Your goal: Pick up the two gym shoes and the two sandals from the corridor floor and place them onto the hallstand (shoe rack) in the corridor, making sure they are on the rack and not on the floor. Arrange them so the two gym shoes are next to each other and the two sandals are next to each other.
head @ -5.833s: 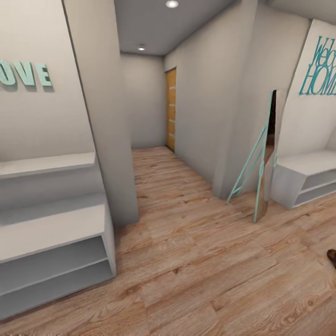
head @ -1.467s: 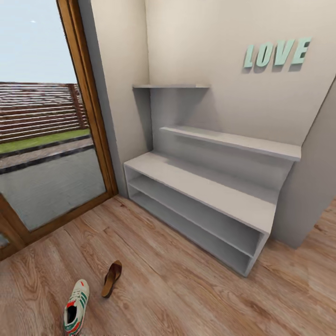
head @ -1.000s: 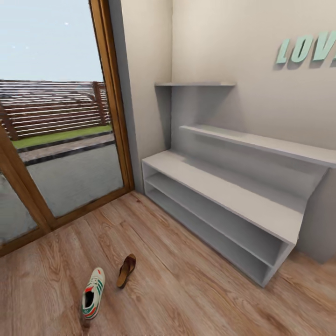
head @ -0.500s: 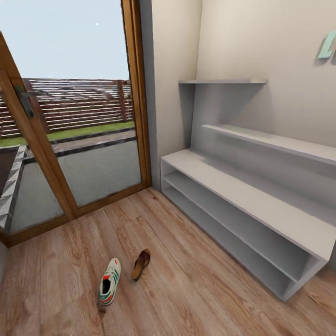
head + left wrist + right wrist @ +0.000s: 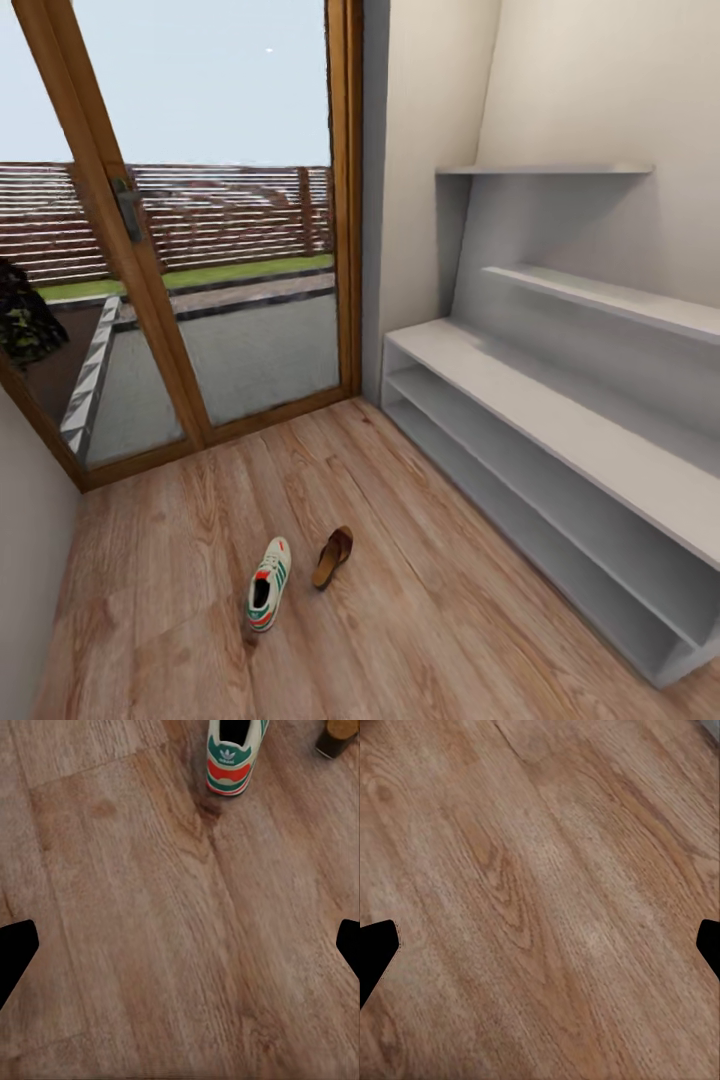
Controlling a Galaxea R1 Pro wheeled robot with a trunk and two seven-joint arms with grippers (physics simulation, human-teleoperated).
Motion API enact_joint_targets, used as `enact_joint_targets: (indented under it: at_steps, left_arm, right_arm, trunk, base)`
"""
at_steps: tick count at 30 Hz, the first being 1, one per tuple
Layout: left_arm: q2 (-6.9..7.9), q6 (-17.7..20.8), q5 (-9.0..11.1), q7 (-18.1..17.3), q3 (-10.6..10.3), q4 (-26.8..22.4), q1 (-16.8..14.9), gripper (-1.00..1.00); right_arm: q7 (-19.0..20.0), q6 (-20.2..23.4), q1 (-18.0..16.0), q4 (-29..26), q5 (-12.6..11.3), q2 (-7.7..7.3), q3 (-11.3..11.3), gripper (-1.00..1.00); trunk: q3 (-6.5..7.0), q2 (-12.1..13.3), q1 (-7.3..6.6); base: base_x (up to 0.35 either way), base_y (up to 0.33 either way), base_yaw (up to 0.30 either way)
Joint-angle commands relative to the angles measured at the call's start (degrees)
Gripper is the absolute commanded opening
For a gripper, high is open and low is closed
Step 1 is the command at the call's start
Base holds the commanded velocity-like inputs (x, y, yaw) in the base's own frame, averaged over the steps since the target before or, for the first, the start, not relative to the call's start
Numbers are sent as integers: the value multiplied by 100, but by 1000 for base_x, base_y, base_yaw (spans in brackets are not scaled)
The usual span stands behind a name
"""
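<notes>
One cream-white gym shoe (image 5: 267,597) with green stripes lies on the wood-plank corridor floor (image 5: 420,620), toe toward the door. One brown sandal (image 5: 333,557) lies just beside it, apart from it. The white hallstand (image 5: 520,398) stands along the right wall, both shelf levels bare. In the left wrist view the gym shoe's red-and-green heel (image 5: 234,754) and the sandal's end (image 5: 339,733) sit ahead of my left gripper (image 5: 180,949), which is open above bare planks. My right gripper (image 5: 540,949) hangs open over bare floor (image 5: 540,870). The second shoe and second sandal are out of view.
A glass door in a wooden frame (image 5: 345,200) closes the corridor's far end, with a patio and fence behind it. A plain wall (image 5: 30,560) runs along the left. A long floating shelf (image 5: 620,300) and a short higher shelf (image 5: 545,170) hang above the hallstand.
The head view has swung left, so the hallstand slid right and the door came into view. The gym shoe and sandal lie as before on the floor.
</notes>
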Motion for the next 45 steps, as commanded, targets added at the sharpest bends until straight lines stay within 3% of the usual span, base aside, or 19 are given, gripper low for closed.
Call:
enact_joint_targets:
  at_steps: [1,21,29,33,39,45]
  left_arm:
    - [-1,-20,-3,2,7,8,-5,100]
    - [-1,-20,-10,2,7,23,-5,100]
    - [21,28,-19,2,20,3,-56,100]
    - [46,88,-41,-7,10,-45,-215,100]
    - [56,185,-57,-26,-35,-34,-716,100]
    - [54,643,-74,-61,-50,-27,-1026,100]
  right_arm:
    - [-3,-17,-1,2,4,-1,0,100]
    - [-3,-17,-1,-2,-1,-1,1,100]
    - [8,-6,-1,-142,-5,-5,-13,100]
    - [15,13,-31,-651,15,-8,-9,100]
    - [37,141,-241,-1291,29,-9,-8,100]
    - [50,638,-734,-1492,37,-9,-5,100]
  trunk:
    - [-9,-2,-1]
    - [-93,-2,-1]
    - [-104,-2,-1]
    - [-104,-2,-1]
    - [-105,-2,-1]
    - [-105,-2,-1]
  base:
    - [0,0,272]
    - [0,0,271]
    - [0,0,88]
    - [0,0,6]
    - [0,0,1]
    - [0,0,0]
